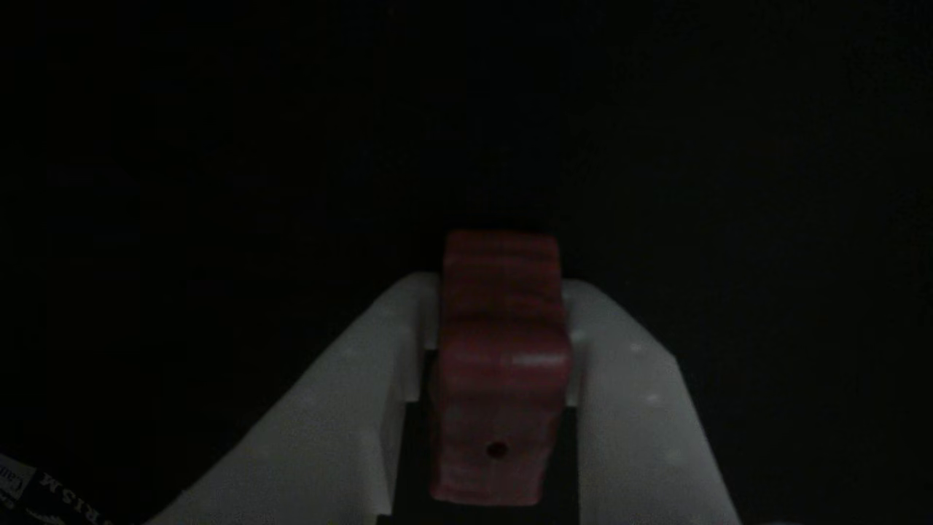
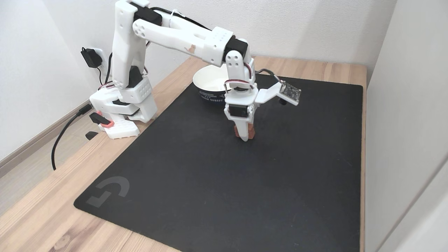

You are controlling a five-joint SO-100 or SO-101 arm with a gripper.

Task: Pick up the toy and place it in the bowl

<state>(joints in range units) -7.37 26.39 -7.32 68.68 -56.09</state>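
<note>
- Toy (image 1: 501,364): red-pink ribbed block, clamped between the two white fingers (image 1: 342,408) of the end effector (image 2: 245,134); small round hole in the face toward the camera in the other view.
- End effector: narrow, closed on the toy; points straight down, tips at or just above the black mat (image 2: 224,182) in the fixed view; contact with the mat cannot be judged.
- Toy (image 2: 244,132) sits near the mat's middle, toward its far edge.
- Bowl (image 2: 210,84): white inside, dark outer band, behind the arm at the mat's far edge, apart from the toy.
- Mat lies on a wooden surface (image 2: 42,217).
</note>
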